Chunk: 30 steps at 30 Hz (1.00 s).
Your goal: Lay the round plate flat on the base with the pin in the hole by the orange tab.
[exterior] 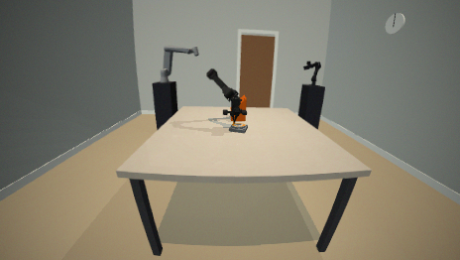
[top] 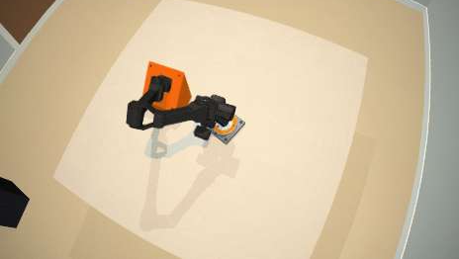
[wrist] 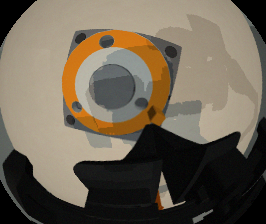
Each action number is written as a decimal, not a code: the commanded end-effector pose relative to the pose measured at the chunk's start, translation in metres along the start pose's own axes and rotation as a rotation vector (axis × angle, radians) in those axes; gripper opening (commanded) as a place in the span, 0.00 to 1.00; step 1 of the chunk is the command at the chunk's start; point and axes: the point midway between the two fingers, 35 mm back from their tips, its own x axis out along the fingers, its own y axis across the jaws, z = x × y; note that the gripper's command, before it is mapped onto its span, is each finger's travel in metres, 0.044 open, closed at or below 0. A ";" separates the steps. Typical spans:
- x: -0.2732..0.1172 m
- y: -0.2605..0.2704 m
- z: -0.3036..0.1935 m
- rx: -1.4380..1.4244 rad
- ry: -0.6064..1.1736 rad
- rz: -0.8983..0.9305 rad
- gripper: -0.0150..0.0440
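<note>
The round plate (wrist: pixel 69 82) (top: pixel 224 131) (exterior: pixel 240 125) is an orange ring with a pale inner ring and several round holes. It sits around the grey post (wrist: pixel 112 86) on the square grey base (wrist: pixel 173 65) (top: pixel 235 131) (exterior: pixel 239 130). Its orange tab (wrist: pixel 159 118) points to the lower right in the wrist view. My gripper (wrist: pixel 149 128) (exterior: pixel 234 121) is shut and empty, its tips right at the tab; whether they touch it I cannot tell. I cannot make out the pin, nor whether the plate lies flat. In the top view the arm hides the fingertips.
The arm's orange mount (top: pixel 165 83) (exterior: pixel 238 114) stands on the pale table (top: pixel 277 96) (exterior: pixel 243 156) behind the base. The arm reaches over from it and casts shadows on the table. Two dark pedestals (exterior: pixel 165 102) (exterior: pixel 311 102) with other arms stand beyond the table.
</note>
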 end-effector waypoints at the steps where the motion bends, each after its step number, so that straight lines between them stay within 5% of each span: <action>1: -0.002 -0.006 0.008 0.016 -0.013 -0.007 0.25; 20: -0.004 -0.014 0.016 0.016 -0.014 -0.006 0.25; 30: -0.044 -0.009 0.011 0.016 -0.014 -0.004 0.25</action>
